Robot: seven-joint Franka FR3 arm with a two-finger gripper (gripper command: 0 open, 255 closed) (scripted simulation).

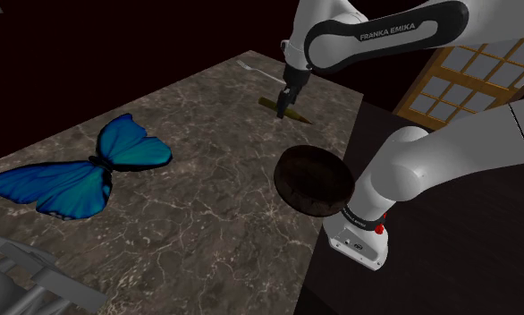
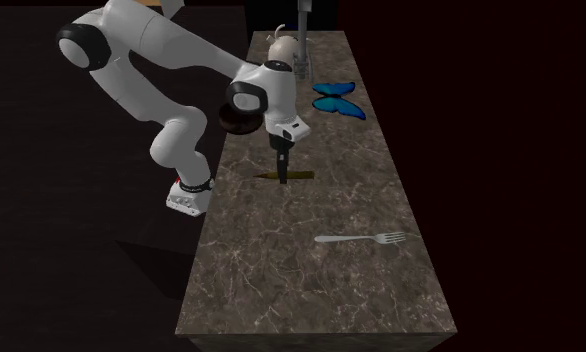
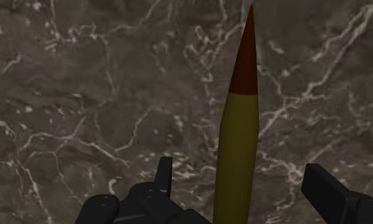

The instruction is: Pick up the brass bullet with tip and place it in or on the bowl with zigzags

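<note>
Wrist view: we see the gripper (image 3: 242,175) w/ jaws released, fingers standing apart either side of the bullet (image 3: 237,153); neither finger touches it, so it isn't held. Bullet is yellow-brass w/ a red-brown tip, lying flat on the marble counter (image 3: 83,95). In the shoulder view we see the gripper down over the bullet's middle; dark round bowl (image 1: 314,179) sits at the counter's edge, apart from the bullet, its pattern too dim to tell. Blue butterfly (image 1: 81,170) lies toward that view's left; in the 2nd ext. view we note a fork (image 2: 366,238) further along the counter.
</note>
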